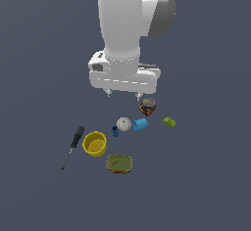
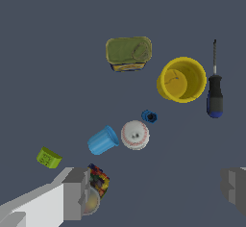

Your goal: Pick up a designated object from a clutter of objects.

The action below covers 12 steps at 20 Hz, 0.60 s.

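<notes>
Light-blue tapered plastic cup is lying ungrasped beside the white baseball; the spread claw is being held above.

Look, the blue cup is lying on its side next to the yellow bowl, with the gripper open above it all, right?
Not quite. The blue cup lies on its side next to the baseball, not the yellow bowl, as the wrist view shows. The gripper is open above.

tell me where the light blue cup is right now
In the exterior view the light-blue cup lies on its side near the middle of the clutter, just to the exterior view's right of the baseball, below the dark can.
</notes>
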Available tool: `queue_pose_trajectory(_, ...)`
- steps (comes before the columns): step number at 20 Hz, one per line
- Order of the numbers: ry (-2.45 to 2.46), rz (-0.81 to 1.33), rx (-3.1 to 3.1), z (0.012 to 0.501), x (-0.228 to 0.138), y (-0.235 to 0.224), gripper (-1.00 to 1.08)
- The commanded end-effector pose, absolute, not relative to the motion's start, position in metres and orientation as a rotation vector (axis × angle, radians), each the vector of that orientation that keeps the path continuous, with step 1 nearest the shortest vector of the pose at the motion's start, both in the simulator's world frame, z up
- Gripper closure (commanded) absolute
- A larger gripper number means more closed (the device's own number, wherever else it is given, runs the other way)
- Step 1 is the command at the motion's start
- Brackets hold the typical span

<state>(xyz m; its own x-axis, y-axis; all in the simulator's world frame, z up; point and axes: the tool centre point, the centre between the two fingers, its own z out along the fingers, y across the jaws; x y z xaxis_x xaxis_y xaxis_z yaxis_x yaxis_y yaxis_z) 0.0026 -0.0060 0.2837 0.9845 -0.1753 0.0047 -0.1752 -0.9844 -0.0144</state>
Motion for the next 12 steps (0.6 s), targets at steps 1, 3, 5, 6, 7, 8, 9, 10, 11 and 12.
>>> queue_pose_trajectory(1,0.353,-0.008,-3.109,0.273,0.003,-0.001,-0.92)
queue_pose_trajectory(3,0.421,-0.007,-3.101,0.263,0.004,0.003,-0.92)
queue_pose_trajectory(5,0.488,-0.006,-3.091,0.254,0.004,0.007,-0.92)
queue_pose_trajectory(6,0.522,-0.006,-3.086,0.249,0.004,0.009,-0.92)
queue_pose_trajectory(7,0.556,-0.005,-3.081,0.245,0.004,0.011,-0.92)
queue_pose_trajectory(8,0.59,-0.005,-3.075,0.24,0.004,0.013,-0.92)
queue_pose_trajectory(9,0.623,-0.005,-3.069,0.235,0.004,0.015,-0.92)
queue_pose_trajectory(10,0.657,-0.004,-3.062,0.231,0.004,0.017,-0.92)
queue_pose_trajectory(11,0.69,-0.004,-3.055,0.226,0.003,0.019,-0.92)
queue_pose_trajectory(12,0.724,-0.004,-3.047,0.221,0.003,0.021,-0.92)
